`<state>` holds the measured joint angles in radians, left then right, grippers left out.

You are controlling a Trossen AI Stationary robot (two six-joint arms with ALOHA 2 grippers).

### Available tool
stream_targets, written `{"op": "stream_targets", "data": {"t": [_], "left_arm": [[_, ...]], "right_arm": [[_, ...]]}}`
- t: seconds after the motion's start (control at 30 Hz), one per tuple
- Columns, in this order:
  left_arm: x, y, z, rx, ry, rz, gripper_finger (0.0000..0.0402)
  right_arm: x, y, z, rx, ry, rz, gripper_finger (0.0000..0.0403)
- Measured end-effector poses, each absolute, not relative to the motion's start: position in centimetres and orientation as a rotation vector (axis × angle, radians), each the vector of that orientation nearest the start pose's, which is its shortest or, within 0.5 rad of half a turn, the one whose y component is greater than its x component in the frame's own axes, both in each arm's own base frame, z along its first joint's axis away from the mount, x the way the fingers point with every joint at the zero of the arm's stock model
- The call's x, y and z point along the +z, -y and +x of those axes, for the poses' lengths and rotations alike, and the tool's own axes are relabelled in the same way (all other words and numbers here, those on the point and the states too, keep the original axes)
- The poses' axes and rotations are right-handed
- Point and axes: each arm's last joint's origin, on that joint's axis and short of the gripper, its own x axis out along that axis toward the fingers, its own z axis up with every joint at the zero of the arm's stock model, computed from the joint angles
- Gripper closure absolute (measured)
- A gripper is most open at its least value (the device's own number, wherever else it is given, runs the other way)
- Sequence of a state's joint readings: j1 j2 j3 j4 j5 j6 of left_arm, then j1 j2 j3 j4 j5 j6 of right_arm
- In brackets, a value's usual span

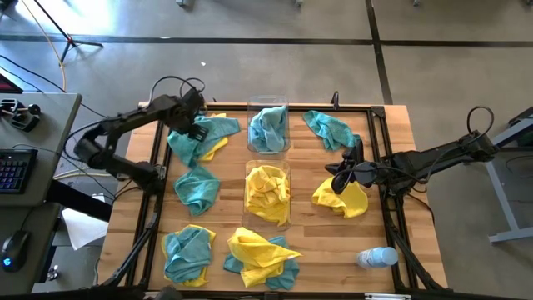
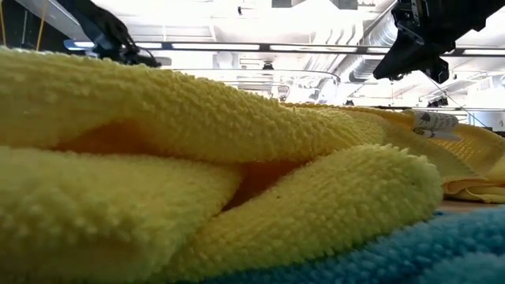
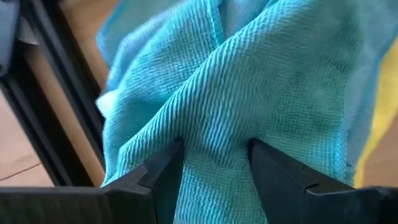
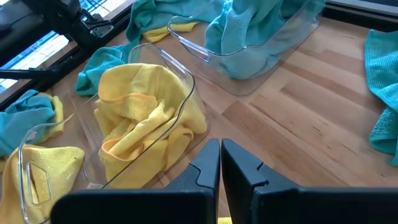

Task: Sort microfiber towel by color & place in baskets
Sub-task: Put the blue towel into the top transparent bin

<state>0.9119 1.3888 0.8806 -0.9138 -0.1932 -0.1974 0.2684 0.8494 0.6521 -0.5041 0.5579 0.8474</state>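
Teal towel point(image 3: 249, 93): bunched between the spread fingers of the left tool point(image 3: 214, 180), not pinched. Right tool point(image 4: 221, 165): closed, empty, beside the yellow-filled basket point(image 4: 180, 81).

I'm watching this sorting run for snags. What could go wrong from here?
1. The left gripper straddles a fold of a teal towel that overlaps a yellow towel; lifting might drag both.
2. The right gripper, shut and empty, hovers above a yellow towel; it must open before grabbing.
3. The yellow basket looks full, so another towel could spill over.
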Motion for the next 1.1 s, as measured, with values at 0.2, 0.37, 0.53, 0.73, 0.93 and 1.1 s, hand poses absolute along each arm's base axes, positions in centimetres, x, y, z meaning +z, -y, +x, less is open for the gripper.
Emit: {"op": "stream_targets", "data": {"t": [0.2, 0.37, 0.53, 0.73, 0.93, 1.1], "left_arm": [[19.0, -18.8, 14.1, 1.056, -1.352, -0.707, 0.0309], [20.2, -18.3, 13.7, 1.075, -1.295, -0.702, 0.0389], [23.5, -16.5, 12.8, 1.094, -1.197, -0.689, 0.0398], [29.9, -13.4, 12.6, 1.125, -1.006, -0.579, 0.0401], [36.5, -10.8, 13.8, 1.076, -0.768, -0.466, 0.0401], [41.2, -9.8, 15.6, 1.002, -0.615, -0.406, 0.0401]], "right_arm": [[25.3, -3.0, 16.6, -0.523, -0.477, 0.530, 0.0392], [25.3, -3.0, 16.6, -0.522, -0.478, 0.528, 0.0392], [25.3, -3.0, 16.6, -0.522, -0.478, 0.528, 0.0392], [25.3, -3.0, 16.6, -0.518, -0.483, 0.513, 0.0392], [25.3, -3.0, 16.6, -0.515, -0.486, 0.501, 0.0392], [25.3, -3.0, 16.6, -0.511, -0.489, 0.487, 0.0392]]}}
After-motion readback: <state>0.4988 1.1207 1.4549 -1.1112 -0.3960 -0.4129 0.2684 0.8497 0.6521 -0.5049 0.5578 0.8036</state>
